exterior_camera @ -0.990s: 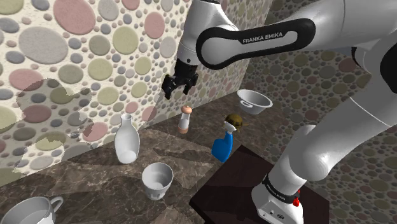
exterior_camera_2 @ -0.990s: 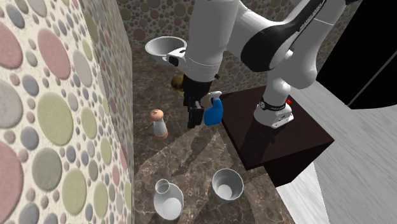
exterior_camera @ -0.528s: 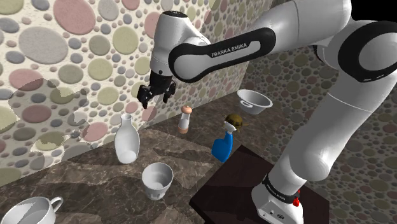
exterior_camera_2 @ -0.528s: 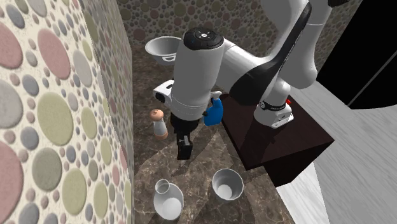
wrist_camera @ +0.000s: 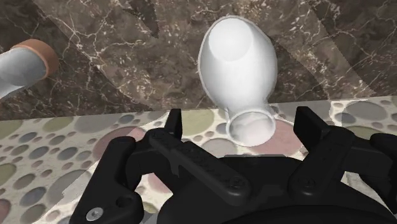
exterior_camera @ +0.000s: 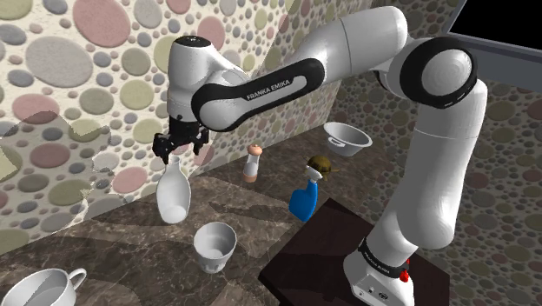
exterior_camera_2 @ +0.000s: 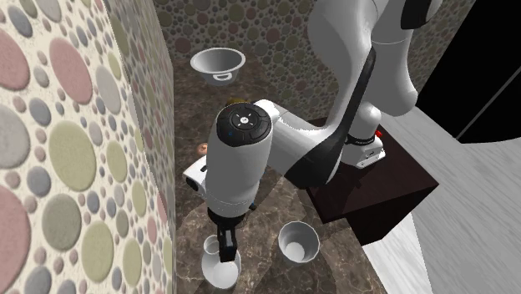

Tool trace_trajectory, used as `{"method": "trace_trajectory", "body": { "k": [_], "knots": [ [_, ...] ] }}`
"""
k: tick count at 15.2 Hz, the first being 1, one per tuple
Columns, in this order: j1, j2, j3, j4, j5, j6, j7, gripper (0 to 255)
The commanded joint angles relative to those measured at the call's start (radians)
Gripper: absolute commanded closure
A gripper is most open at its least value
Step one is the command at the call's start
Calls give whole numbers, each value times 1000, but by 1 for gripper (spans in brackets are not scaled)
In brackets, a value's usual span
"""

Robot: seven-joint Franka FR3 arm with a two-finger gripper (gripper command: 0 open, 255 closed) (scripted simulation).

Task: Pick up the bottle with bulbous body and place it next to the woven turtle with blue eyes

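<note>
Your gripper (exterior_camera: 179, 153) hangs directly over the white bulbous bottle (exterior_camera: 173, 196), which stands upright on the dark marble counter (exterior_camera: 130, 252) close to the pebble-patterned wall (exterior_camera: 78, 78). Seen from the wrist, the two fingers (wrist_camera: 173, 125) stand apart on either side of the bottle's neck and touch neither side: the claw is open and grips nothing.

In the second exterior view the arm covers most of the small brown-capped bottle (exterior_camera: 253, 162) beyond the white bottle, leaving a sliver of cap, and the gripper overlaps the white bottle's neck. The brown woven turtle (exterior_camera: 320, 164) sits well apart from the white bottle, towards the dark stand (exterior_camera: 321, 252) and partly behind a blue object (exterior_camera: 303, 202) whose form is hard to make out; you cannot tell its eyes. A white mug (exterior_camera: 39, 289) near the white bottle is cut off by the frame edge, and a white cup (exterior_camera: 214, 243) stands nearer still.

White lettering on the forearm reads "FRANKA EMIKA" (exterior_camera: 265, 84).
</note>
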Motion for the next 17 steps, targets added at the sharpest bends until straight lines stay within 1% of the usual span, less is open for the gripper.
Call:
{"method": "trace_trajectory", "body": {
  "k": [1,9,16,17],
  "knots": [
    [24,66,-5,63,-29,-6,29,0],
    [32,132,-25,55,-65,63,51,0],
    [33,132,-26,55,-65,63,51,0],
    [32,132,-26,55,-65,63,51,255]
  ]
}}
